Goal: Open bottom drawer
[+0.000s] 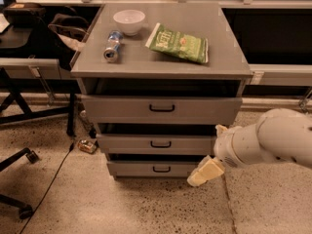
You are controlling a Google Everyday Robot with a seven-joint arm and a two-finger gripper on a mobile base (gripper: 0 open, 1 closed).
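Claw [205, 172] just beside bottom drawer [131, 169], at its right end

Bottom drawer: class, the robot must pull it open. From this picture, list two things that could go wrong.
1. The gripper sits right of the small handle on the bottom drawer, so it may strike the front rather than hook the handle.
2. The middle drawer has a similar handle close above; the gripper might catch that one instead.
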